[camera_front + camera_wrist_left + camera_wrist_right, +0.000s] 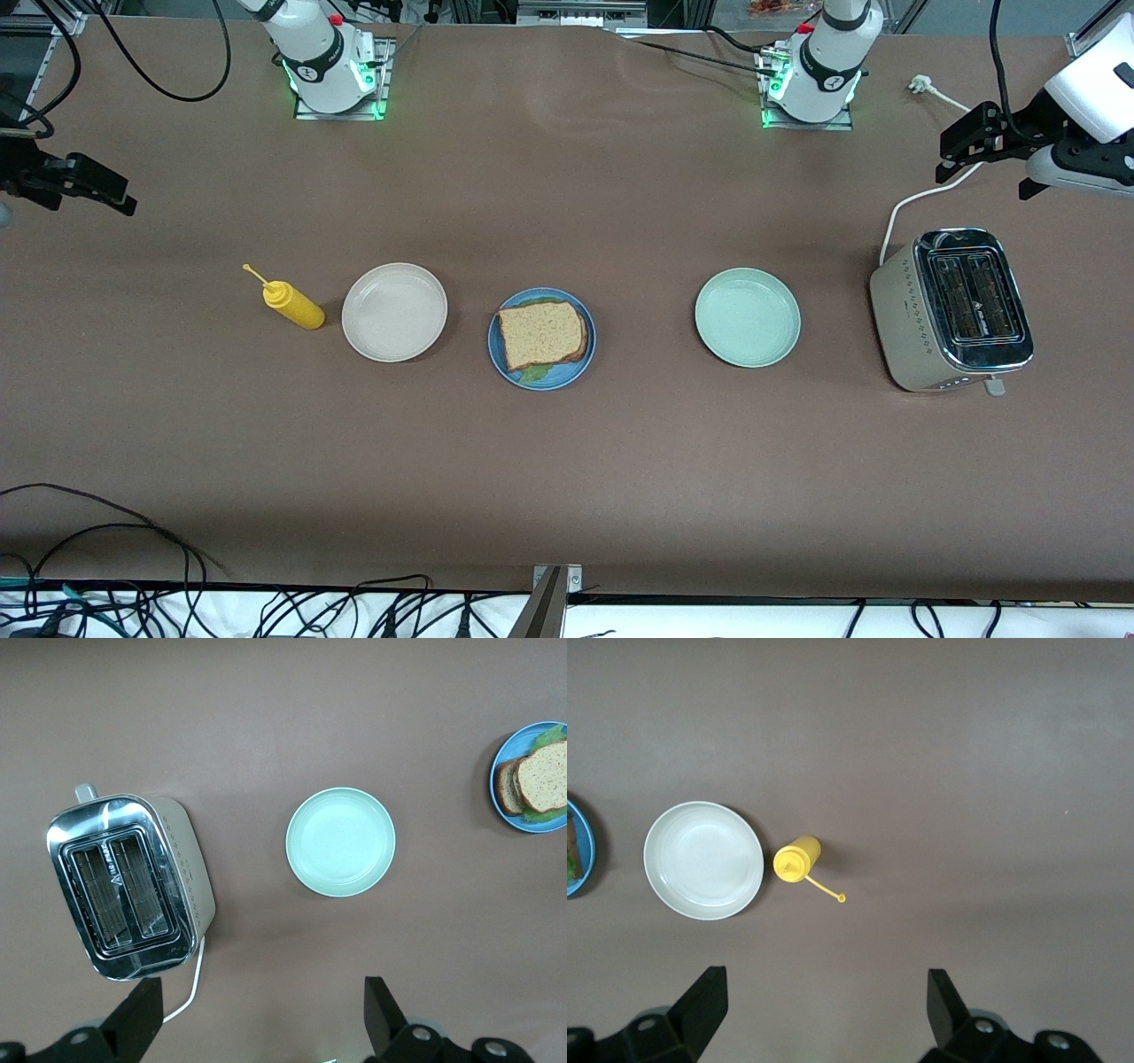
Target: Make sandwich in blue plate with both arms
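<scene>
Sandwich: the sandwich (542,334) lies on the blue plate (580,365), a bread slice on top, green lettuce peeking out at the edge nearer the front camera, and, in my left wrist view, a second slice (507,787) showing under the top one.
Blue plate: it sits mid-surface, between the beige-white plate (394,312) toward my right arm's end and the pale green plate (747,317) toward my left arm's end.
My left jaws (967,144): spread wide, holding nothing, up in the air over the surface beside the toaster (952,308), at my left arm's end.
My right jaws (89,184): also spread wide and empty, up over bare surface at my right arm's end, past the yellow squeeze bottle (293,302).
Key relation: the sandwich lies inward from both my jaws, toward the middle; from my left I pass the pale green plate to reach it, from my right the bottle and the beige-white plate.
Which is nearer: I judge neither clearly nearer; both are well apart from the blue plate.
Long axis: the top slice is nearly square, set a little askew on the plate, so I see no strong long axis to line up with.
Task state: I judge the sandwich stacked and finished, both side plates bare.
Next move: likely none but holding off, both arms waiting.
</scene>
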{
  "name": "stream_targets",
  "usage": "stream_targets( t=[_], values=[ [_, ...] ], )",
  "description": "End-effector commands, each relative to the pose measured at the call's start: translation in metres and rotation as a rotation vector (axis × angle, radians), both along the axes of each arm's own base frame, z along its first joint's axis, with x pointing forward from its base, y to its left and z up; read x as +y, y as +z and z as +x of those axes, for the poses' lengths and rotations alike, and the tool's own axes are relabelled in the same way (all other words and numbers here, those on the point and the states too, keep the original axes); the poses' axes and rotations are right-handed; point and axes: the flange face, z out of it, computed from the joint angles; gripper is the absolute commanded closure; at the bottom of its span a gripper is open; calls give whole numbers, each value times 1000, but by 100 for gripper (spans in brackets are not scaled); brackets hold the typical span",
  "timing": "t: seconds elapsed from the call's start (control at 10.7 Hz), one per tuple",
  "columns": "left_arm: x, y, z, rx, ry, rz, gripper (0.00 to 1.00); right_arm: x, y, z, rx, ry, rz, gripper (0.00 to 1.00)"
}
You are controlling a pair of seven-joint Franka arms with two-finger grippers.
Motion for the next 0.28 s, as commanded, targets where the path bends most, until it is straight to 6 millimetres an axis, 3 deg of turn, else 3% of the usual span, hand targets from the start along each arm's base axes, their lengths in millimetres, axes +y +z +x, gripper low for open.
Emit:
stream_targets(
  t=[0.0,0.19],
  values=[
    [2,1,-1,-11,0,-3,0,-2,17,2,-27,-13,15,0],
    [2,5,-1,-18,4,-5,0,-2,17,3,-26,-10,12,0]
  ],
)
